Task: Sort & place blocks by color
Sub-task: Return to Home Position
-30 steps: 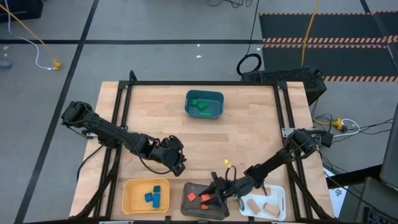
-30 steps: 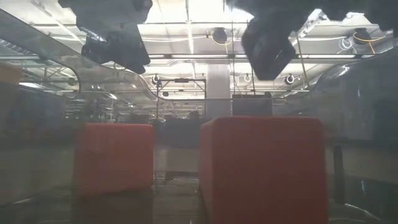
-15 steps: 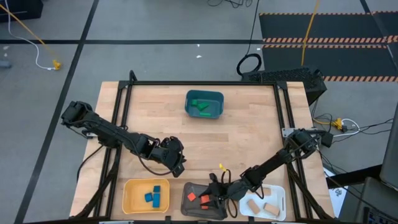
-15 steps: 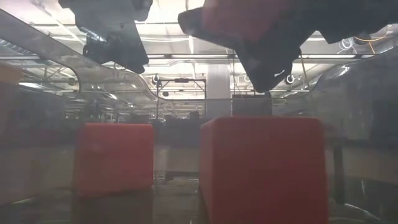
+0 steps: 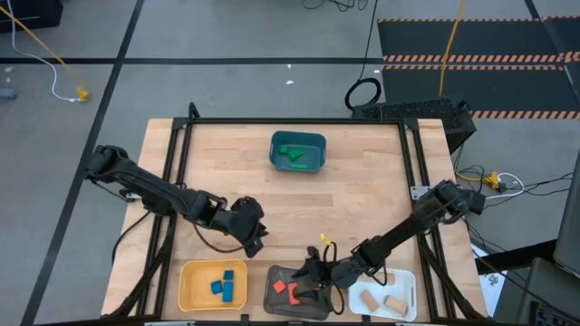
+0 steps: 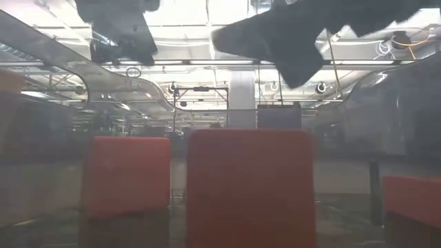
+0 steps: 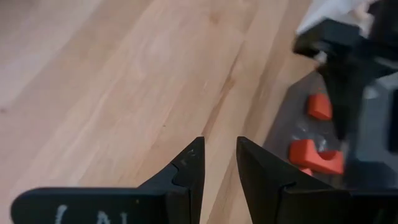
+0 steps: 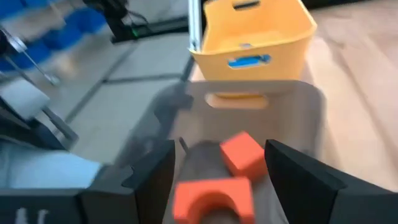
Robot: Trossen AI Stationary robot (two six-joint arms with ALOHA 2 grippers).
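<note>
Hanging over the grey tray [image 5: 272,308], the right gripper [image 5: 306,279] has its jaws spread wide and empty. The red blocks [image 5: 279,287] lie in this tray directly under them, so I judge the retreat must go up first. The left gripper [image 5: 257,238] is over the bare table [image 5: 362,181] beside the yellow tray [image 5: 186,281], with a narrow empty gap between its fingers. Only the right wrist view shows that nothing is between the right jaws.

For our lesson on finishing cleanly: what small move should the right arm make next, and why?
Probably lift the right tool straight up, clear of the grey tray. It is open and empty, the red blocks lie in the tray, and no block shows loose on the table.
</note>
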